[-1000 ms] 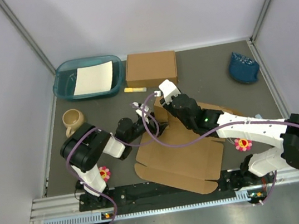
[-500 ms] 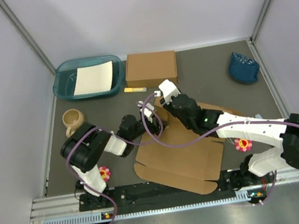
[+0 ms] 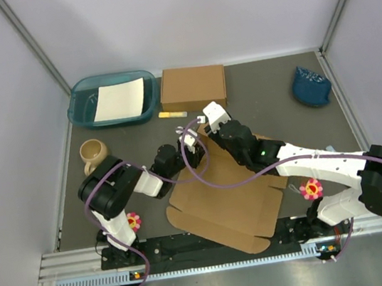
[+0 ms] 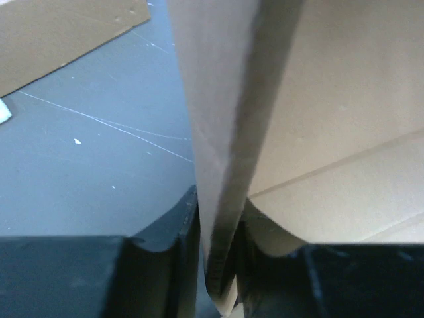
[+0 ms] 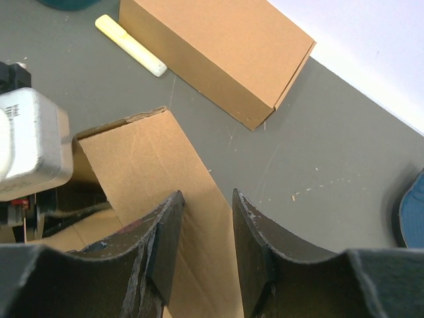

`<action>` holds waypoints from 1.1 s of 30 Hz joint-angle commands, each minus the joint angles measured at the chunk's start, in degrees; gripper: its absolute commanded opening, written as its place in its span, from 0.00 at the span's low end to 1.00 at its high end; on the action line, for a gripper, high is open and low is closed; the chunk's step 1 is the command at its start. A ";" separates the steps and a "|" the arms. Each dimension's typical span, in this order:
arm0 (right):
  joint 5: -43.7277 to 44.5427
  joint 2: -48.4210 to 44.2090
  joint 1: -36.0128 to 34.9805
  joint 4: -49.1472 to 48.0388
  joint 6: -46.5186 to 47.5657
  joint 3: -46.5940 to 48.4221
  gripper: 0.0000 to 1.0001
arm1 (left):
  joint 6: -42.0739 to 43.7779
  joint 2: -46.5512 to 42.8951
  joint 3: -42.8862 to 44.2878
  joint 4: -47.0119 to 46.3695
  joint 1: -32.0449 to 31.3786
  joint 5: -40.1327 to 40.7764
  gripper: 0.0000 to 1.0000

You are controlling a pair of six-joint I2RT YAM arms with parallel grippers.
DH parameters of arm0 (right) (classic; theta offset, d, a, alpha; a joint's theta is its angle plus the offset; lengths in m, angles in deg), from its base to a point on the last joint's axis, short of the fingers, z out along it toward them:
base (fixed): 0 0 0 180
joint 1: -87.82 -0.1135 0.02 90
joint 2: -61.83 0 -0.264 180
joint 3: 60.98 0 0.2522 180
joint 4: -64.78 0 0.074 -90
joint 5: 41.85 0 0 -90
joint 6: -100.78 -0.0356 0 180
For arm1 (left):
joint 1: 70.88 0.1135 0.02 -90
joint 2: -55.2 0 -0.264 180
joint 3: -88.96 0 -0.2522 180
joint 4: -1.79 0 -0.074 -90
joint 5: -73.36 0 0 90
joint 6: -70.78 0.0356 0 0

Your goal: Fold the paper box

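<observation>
The paper box (image 3: 232,201) is a brown die-cut sheet lying mostly flat between the two arms, with one flap (image 5: 149,159) raised at its far left corner. My left gripper (image 3: 198,150) is shut on that folded flap (image 4: 225,132); the cardboard stands edge-on, pinched between its black fingers (image 4: 179,228). My right gripper (image 3: 205,126) hovers just beyond, its jaws apart over the outer face of the same flap. In the right wrist view the right gripper (image 5: 207,199) shows a clear gap and nothing is pinched in it.
A closed brown box (image 3: 193,87) stands at the back, with a yellow marker (image 3: 170,114) at its near left corner. A teal tray (image 3: 84,110) holding a white sheet (image 3: 120,99) sits back left. There is a tan cup (image 3: 94,152) on the left and a blue cloth (image 3: 310,85) back right.
My left gripper moved right onto the raised flap and closed on it. The sheet's near edge shifted slightly to the left and toward the arms. The right gripper stayed put.
</observation>
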 commanded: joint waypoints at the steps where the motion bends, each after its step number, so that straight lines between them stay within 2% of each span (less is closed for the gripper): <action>1: -5.15 2.79 -1.16 6.45 -1.29 -2.75 0.39 | 0.12 1.68 -0.58 1.56 -2.89 -3.50 0.20; 7: -5.24 2.88 -1.25 6.28 -1.29 -2.66 0.39 | -0.50 2.12 -1.37 0.24 -4.03 0.11 0.00; 10: -5.15 2.88 -1.33 6.19 -1.29 -2.75 0.39 | -1.29 2.21 -1.89 -0.99 -4.56 0.63 0.01; 12: -5.15 2.88 -1.33 6.28 -1.20 -2.75 0.39 | -2.25 1.94 -2.33 -2.48 -4.65 1.07 0.09; 13: -5.15 2.88 -1.42 6.19 -1.20 -2.75 0.39 | -2.69 1.77 -2.60 -3.36 -4.73 1.07 0.17; 14: -5.15 2.88 -1.51 6.19 -1.20 -2.75 0.39 | -3.39 1.59 -3.29 -4.76 -4.74 1.07 0.34; 17: -5.06 2.88 -1.51 6.36 -1.11 -2.66 0.39 | -4.54 0.10 -5.22 -7.40 -4.65 1.95 0.54; 21: -4.89 2.88 -1.51 6.28 -1.02 -2.66 0.39 | -5.07 -3.32 -7.17 -10.92 -4.65 4.06 0.69; 27: -4.80 2.96 -1.60 6.36 -1.02 -2.66 0.39 | -7.00 -7.10 -9.98 -16.72 -4.47 9.50 0.83; 33: -4.89 2.96 -1.69 6.28 -1.02 -2.66 0.39 | -9.20 -8.17 -9.72 -20.95 -3.07 16.70 0.87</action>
